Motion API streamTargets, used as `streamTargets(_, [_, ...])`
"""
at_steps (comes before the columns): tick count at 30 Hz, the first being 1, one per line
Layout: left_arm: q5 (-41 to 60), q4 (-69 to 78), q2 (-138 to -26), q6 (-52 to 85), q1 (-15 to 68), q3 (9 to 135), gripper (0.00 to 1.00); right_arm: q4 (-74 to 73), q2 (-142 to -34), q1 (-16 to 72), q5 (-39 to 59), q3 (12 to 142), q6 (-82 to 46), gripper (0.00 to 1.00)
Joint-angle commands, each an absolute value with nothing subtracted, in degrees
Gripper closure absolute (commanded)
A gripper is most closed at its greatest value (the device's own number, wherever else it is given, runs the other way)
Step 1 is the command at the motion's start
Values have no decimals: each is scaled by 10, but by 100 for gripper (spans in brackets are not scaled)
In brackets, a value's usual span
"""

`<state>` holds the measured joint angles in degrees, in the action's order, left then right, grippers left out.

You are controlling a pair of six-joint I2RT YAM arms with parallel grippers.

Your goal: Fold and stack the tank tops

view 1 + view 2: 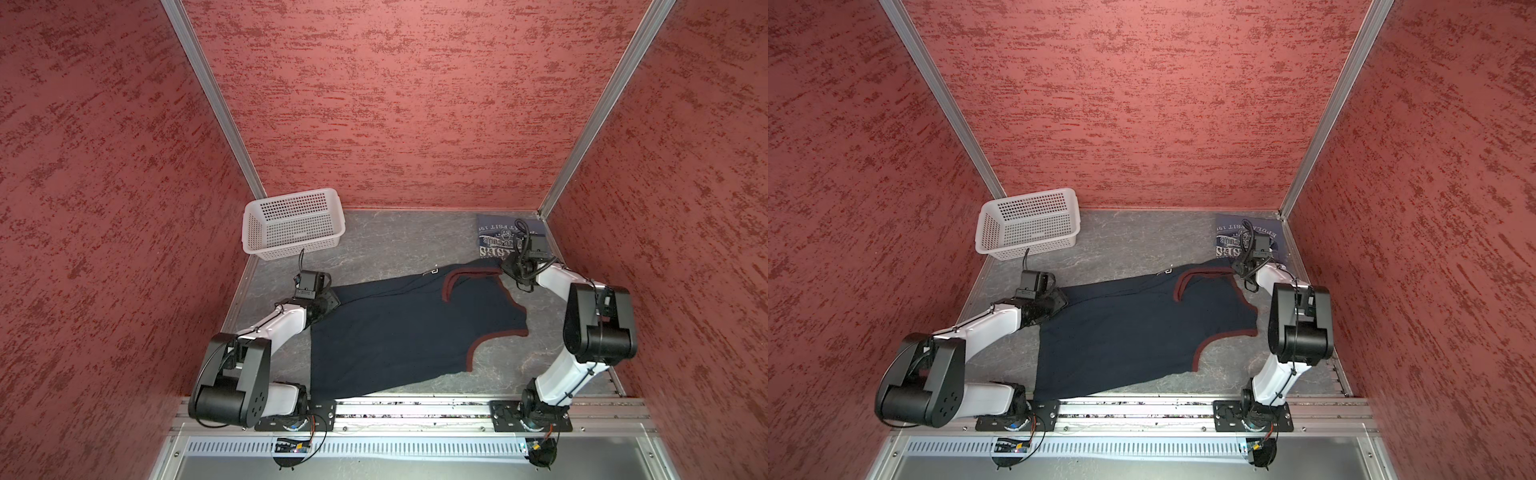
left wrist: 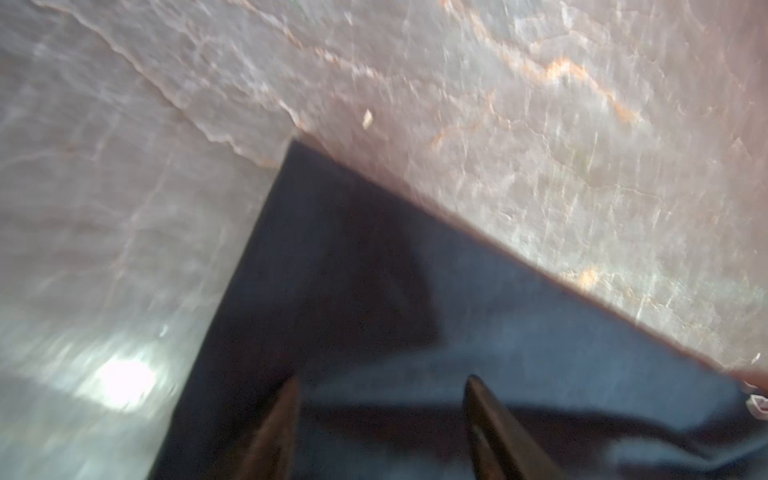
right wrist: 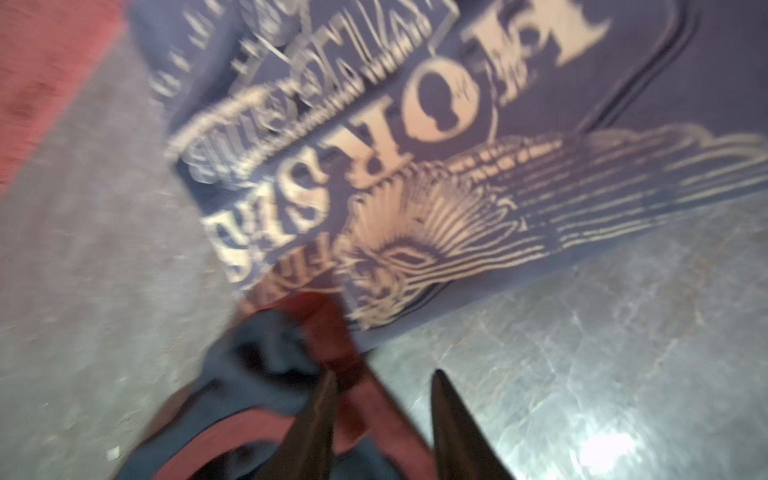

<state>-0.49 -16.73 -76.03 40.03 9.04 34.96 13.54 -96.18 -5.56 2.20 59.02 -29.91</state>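
Nearest, along the bottom of both top views, an aluminium rail (image 1: 415, 411) carries the two arm bases. Beyond it lies the grey, marble-veined bench (image 1: 395, 245). Red mottled walls (image 1: 415, 104) close it in on three sides, with metal posts (image 1: 216, 99) at the far corners.

The navy tank top (image 1: 395, 332) with maroon trim is spread across the middle of the bench. Its hem lies toward the left of the frame and its neck toward the right. A white perforated basket (image 1: 286, 195) sits at the far left of the bench. The slate grey-blue tank top (image 1: 494, 237) lies folded in the far right corner, its pale print facing up.

The left arm bends its elbow out at lower left and reaches its forearm up and right. The left claw (image 1: 330, 301) is at the far hem corner of the navy top. In the left wrist view its fingers (image 2: 282, 415) stand well apart over flat navy cloth, gripping nothing.

The right arm rises from lower right, with its elbow high at the right edge and its forearm angled up and left. The right claw (image 1: 505, 268) is at the maroon shoulder strap (image 1: 478, 272), just in front of the folded top. In the right wrist view its fingers (image 3: 320, 415) stand partly apart. The strap runs through the gap, and no pinch on it shows.
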Motion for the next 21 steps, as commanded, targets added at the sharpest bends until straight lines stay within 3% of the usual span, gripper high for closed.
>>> streamTargets(1, [-46, -268, -708, 376, 130, 402, 27, 164, -900, -24, 56, 571, -276, 55])
streamTargets(6, [-53, -299, -684, 391, 186, 408, 25, 162, -859, 75, 97, 543, -242, 50])
streamTargets(13, [-17, -247, -745, 403, 203, 386, 27, 174, -953, 221, 74, 624, -231, 49])
streamTargets(21, [12, -199, -817, 413, 178, 370, 28, 185, -1052, 251, 61, 655, -232, 54])
